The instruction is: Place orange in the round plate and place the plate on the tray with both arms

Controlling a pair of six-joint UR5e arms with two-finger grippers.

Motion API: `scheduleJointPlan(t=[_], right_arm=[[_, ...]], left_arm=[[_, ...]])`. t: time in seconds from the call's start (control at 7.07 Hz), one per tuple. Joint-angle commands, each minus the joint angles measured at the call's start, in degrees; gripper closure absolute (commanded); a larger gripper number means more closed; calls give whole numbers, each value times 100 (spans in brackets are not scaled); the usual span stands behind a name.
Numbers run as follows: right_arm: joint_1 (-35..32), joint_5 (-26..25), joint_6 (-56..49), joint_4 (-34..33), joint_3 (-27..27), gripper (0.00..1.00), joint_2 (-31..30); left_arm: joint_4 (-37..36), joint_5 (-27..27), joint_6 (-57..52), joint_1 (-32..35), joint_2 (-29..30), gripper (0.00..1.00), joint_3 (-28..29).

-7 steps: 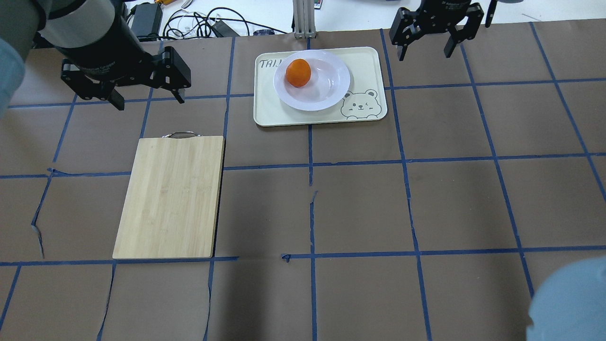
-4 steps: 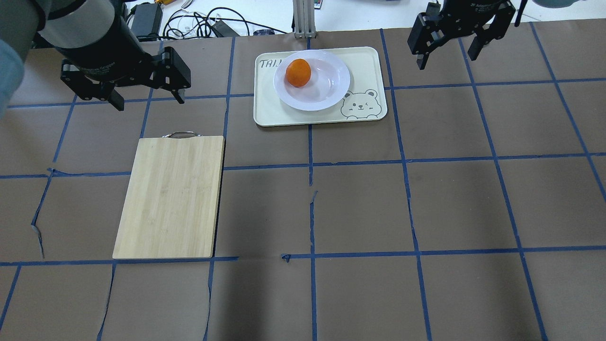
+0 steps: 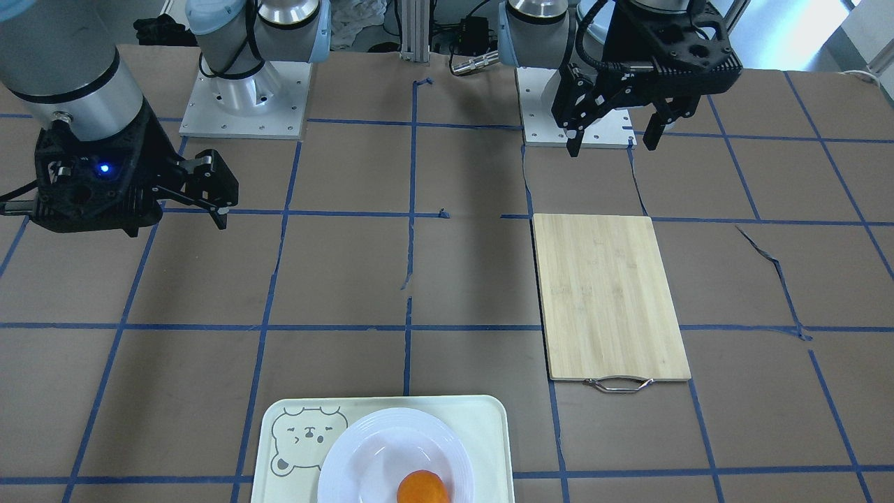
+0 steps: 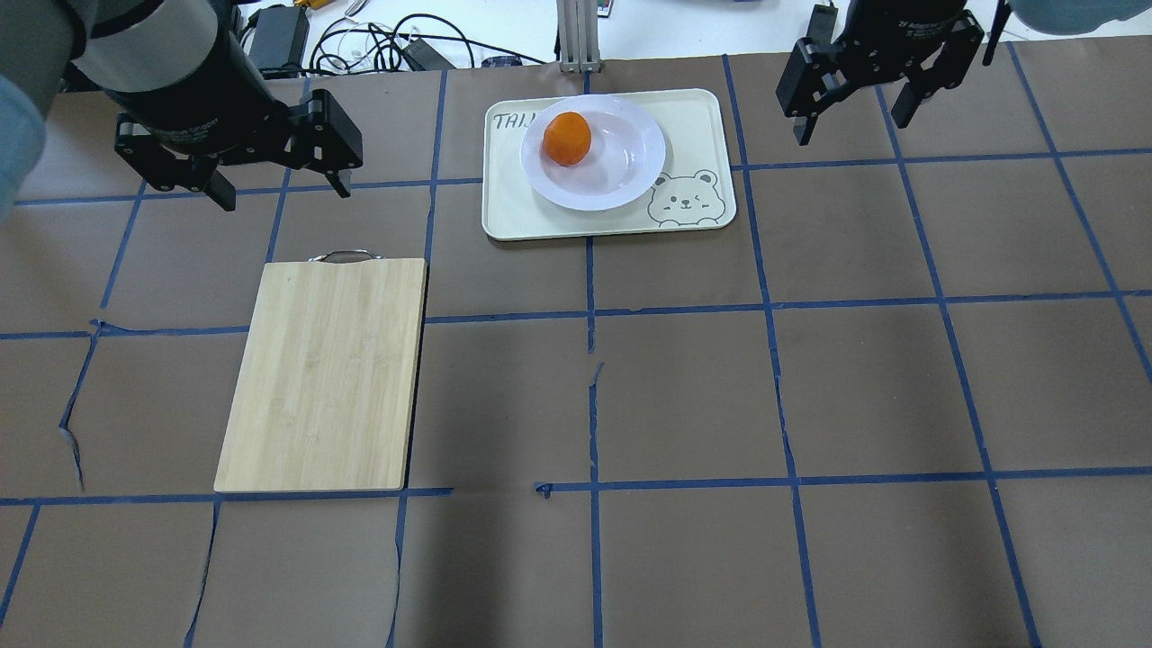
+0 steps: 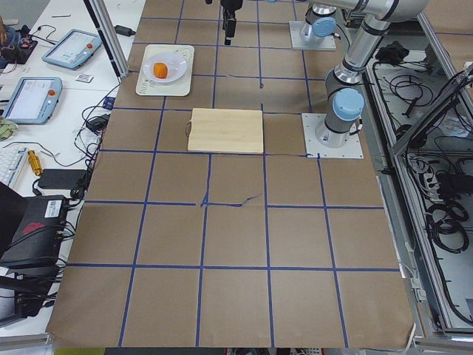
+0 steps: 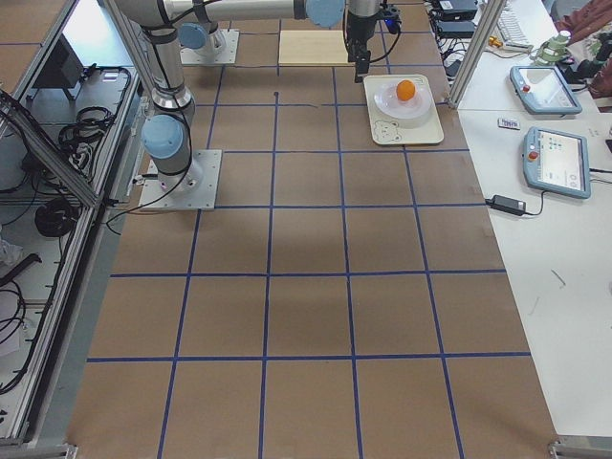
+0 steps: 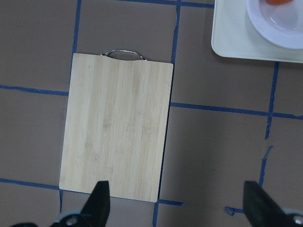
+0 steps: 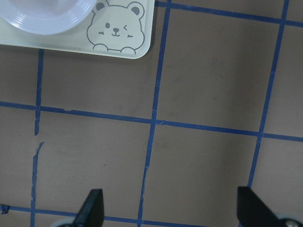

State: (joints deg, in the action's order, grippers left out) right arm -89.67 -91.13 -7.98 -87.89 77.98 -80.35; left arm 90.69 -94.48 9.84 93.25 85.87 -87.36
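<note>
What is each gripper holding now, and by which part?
Nothing. The left gripper and the right gripper are open and empty; the orange lies in the round plate on the tray.

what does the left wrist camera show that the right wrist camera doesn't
Only the left wrist view: the bamboo cutting board with its metal handle, and a sliver of the orange at the top edge. Only the right wrist view: the bear drawn on a corner of the tray. Both: part of the tray with the round plate on it, the taped brown table, and an open gripper at the bottom, left gripper or right gripper.
</note>
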Motion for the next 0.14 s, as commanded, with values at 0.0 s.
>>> scheduleJointPlan(t=[0.0], right_arm=[[37,7,225,-18,130,0,2]], left_arm=[[-8,0,0,0,0,0,0]])
